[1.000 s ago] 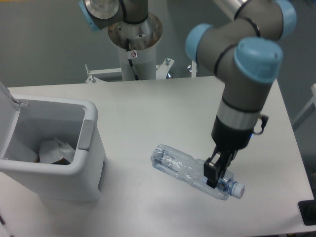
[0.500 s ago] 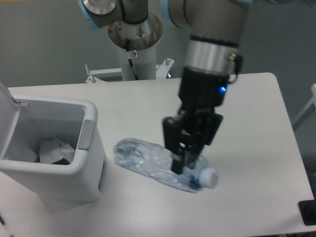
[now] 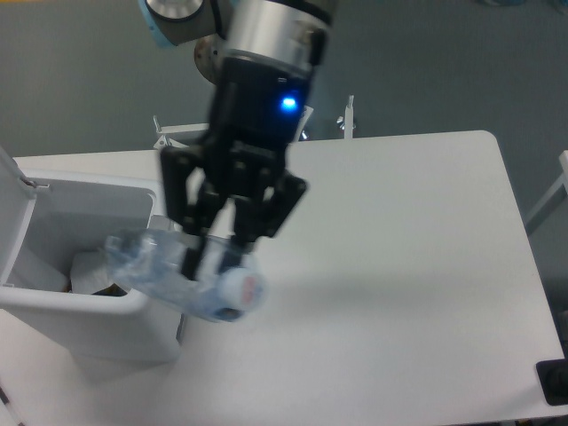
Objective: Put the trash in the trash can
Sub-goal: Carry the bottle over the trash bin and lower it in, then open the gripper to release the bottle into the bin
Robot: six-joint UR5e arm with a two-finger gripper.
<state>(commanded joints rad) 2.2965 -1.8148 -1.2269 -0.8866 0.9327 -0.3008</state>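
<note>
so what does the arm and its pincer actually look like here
The arm ends in a silver-grey metal wrist ring above a black wrist body with a small lit blue light. A light blue joint cap shows at the top edge. The pincer is black, with angular linkage bars down to two narrow fingers. No cables or markings can be made out.

White table point(image 3: 417, 266) with rounded corners, open white-grey bin point(image 3: 98, 328) standing at its left edge, a black object at its lower right corner
</note>
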